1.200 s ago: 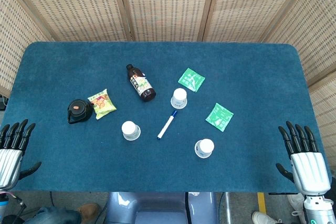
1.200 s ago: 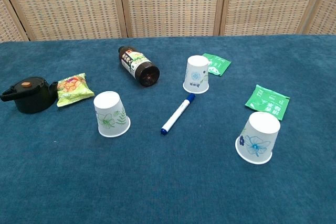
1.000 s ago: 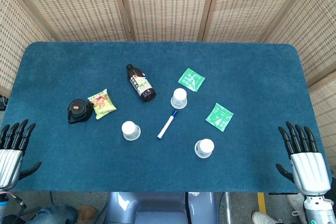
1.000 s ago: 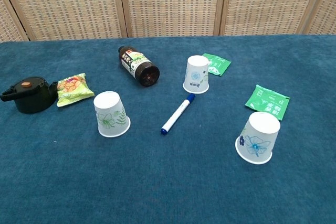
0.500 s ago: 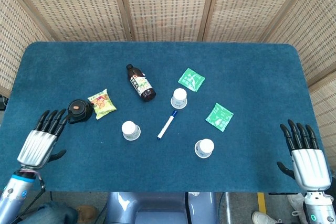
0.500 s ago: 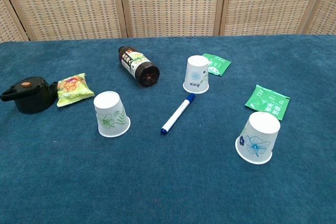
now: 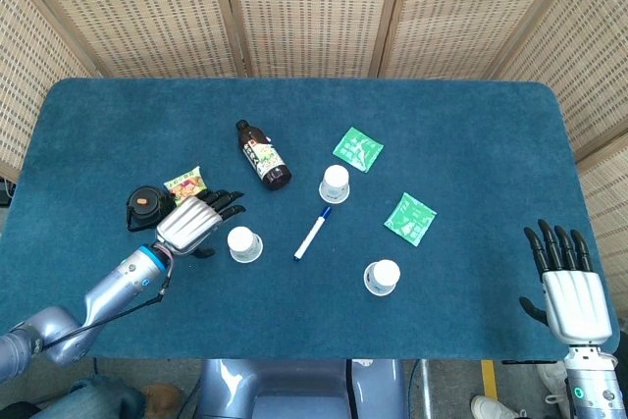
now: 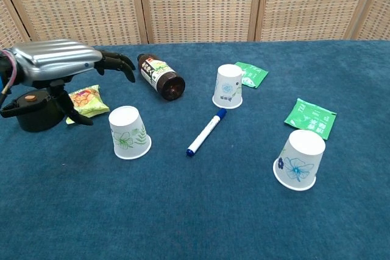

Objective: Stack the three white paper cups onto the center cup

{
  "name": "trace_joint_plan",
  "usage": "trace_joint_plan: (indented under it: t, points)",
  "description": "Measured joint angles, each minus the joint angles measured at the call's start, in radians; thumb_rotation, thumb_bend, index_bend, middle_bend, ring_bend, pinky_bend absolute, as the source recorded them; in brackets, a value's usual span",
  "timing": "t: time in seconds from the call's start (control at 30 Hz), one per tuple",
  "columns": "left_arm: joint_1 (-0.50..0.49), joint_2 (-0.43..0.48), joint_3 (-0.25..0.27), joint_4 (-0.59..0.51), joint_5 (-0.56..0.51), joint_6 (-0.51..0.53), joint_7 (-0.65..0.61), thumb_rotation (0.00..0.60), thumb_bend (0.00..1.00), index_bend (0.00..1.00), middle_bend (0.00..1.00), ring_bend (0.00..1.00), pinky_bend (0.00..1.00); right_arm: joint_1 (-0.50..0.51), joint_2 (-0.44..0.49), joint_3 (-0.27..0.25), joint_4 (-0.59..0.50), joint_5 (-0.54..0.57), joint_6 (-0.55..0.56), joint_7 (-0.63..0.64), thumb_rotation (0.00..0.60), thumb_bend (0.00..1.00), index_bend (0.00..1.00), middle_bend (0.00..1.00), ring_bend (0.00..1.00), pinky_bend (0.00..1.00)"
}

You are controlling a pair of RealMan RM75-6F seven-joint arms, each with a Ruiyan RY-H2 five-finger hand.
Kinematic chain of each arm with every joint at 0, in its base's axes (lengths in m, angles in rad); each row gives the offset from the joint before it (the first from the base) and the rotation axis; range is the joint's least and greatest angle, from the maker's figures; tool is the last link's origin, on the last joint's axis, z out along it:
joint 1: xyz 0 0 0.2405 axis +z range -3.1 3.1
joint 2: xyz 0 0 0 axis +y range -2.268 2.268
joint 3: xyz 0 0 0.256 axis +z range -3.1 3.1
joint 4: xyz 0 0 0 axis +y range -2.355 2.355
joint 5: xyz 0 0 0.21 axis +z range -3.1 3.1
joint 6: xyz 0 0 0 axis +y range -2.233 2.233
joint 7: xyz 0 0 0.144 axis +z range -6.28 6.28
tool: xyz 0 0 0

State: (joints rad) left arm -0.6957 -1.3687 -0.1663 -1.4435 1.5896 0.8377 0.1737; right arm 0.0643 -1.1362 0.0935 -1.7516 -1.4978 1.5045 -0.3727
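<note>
I count three white paper cups, all upside down with their axes upright, rims on the blue worktop (image 7: 471,125). My left hand (image 7: 191,222) hovers with fingers spread, holding nothing; the left cup (image 7: 243,243) sits just right of its fingertips. The center cup (image 7: 335,183) is farther right, beyond the marker (image 7: 312,234). The right cup (image 7: 382,277) stands well left of my right hand (image 7: 566,287), which is spread and empty.

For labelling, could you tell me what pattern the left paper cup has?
Green leaf sprigs on the left paper cup, clearest in the chest view.
</note>
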Motion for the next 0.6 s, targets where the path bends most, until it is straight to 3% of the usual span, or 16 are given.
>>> trace_joint_plan:
  t: [0.33, 0.6]
  points:
    - [-0.069, -0.013, -0.008, -0.026, -0.132, -0.102, 0.119, 0.600, 0.00, 0.33, 0.23, 0.25, 0.31, 0.011, -0.002, 0.012, 0.012, 0.046, -0.019, 0.008, 0.600, 0.00, 0.00, 0.00, 0.00, 0.00]
    - [-0.100, -0.057, 0.007, -0.011, -0.174, -0.105, 0.135, 0.600, 0.00, 0.49, 0.36, 0.37, 0.39, 0.012, 0.005, 0.015, 0.006, 0.049, -0.013, 0.026, 0.600, 0.00, 0.00, 0.00, 0.00, 0.00]
